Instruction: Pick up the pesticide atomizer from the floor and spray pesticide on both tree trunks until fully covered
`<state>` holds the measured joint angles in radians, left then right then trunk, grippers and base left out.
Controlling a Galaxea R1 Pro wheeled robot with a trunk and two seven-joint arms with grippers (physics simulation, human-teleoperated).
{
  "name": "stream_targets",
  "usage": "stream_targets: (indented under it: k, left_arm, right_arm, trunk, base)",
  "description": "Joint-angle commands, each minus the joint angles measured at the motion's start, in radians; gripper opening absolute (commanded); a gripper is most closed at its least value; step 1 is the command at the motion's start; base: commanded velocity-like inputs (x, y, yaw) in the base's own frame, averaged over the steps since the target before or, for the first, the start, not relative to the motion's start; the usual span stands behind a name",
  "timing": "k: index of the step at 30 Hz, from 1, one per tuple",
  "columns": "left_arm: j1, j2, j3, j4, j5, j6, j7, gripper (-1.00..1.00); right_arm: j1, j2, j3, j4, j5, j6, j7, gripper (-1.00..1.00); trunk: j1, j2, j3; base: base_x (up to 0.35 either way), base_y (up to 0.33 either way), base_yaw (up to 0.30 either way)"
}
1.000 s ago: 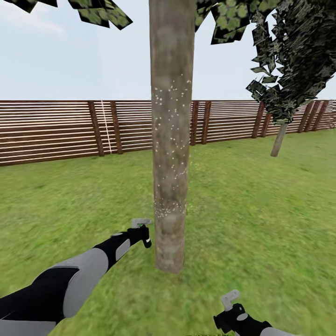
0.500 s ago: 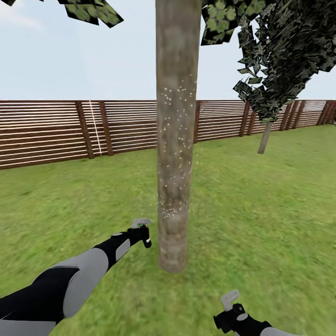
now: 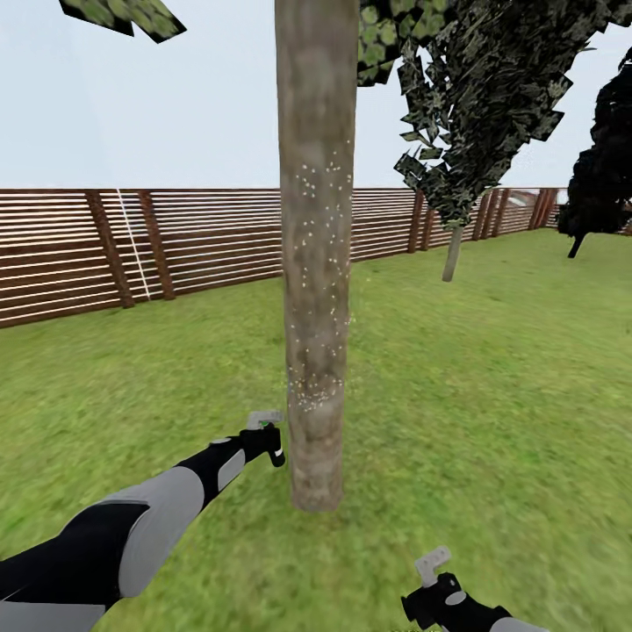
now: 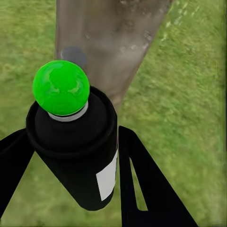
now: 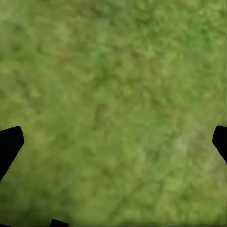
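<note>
While the head view sets the left claw (image 3: 266, 436) just beside the pesticide-flecked tree trunk (image 3: 316, 263), the left wrist view reveals it pinching the pesticide atomizer (image 4: 75, 146), and the right claw (image 5: 113, 142) hangs spread over lawn (image 5: 113, 85).

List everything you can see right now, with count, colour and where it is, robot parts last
tree trunk: one, grey-brown, centre, close ahead on the lawn
pesticide: white specks, scattered over the trunk's middle stretch
second tree: one, dark green crown on a thin trunk, further back on the right
conifer: one, dark, far right
fence: one, brown wooden slats, across the background
lawn: green, all around
pesticide atomizer: one, black with white label and green tip, between the left gripper's fingers
left gripper: black, beside the trunk's base
right gripper: black with grey tip, low right, over grass
</note>
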<state>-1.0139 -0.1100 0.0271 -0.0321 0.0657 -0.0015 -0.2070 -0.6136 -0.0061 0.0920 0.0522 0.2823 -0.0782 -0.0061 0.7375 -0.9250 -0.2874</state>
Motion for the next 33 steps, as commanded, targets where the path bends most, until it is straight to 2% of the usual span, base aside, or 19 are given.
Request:
stream_targets:
  k: [1, 19, 24, 33]
  left_arm:
    - [0.000, 0.000, 0.001, 0.000, 0.000, 0.000, 0.000, -1.00]
    - [0.000, 0.001, 0.001, 0.000, 0.000, 0.002, 0.000, -1.00]
    - [0.000, 0.001, 0.001, 0.000, 0.000, 0.002, 0.000, -1.00]
    - [0.000, 0.001, 0.001, 0.000, 0.000, 0.002, 0.000, -1.00]
  right_arm:
    - [0.000, 0.000, 0.000, 0.000, 0.000, 0.000, 0.000, 1.00]
    - [0.006, 0.002, 0.000, 0.000, 0.000, 0.000, 0.002, 1.00]
    - [0.006, 0.002, 0.000, 0.000, 0.000, 0.000, 0.002, 1.00]
    - [0.007, 0.002, 0.001, 0.000, 0.000, 0.001, 0.002, 1.00]
  trunk:
    - [0.000, 0.000, 0.000]
    - [0.000, 0.000, 0.000]
    - [0.000, 0.000, 0.000]
    - [0.000, 0.000, -0.001]
  base:
    - [0.103, 0.350, -0.297]
    - [0.126, 0.350, -0.285]
    - [0.013, 0.350, -0.100]
    - [0.000, 0.350, -0.287]
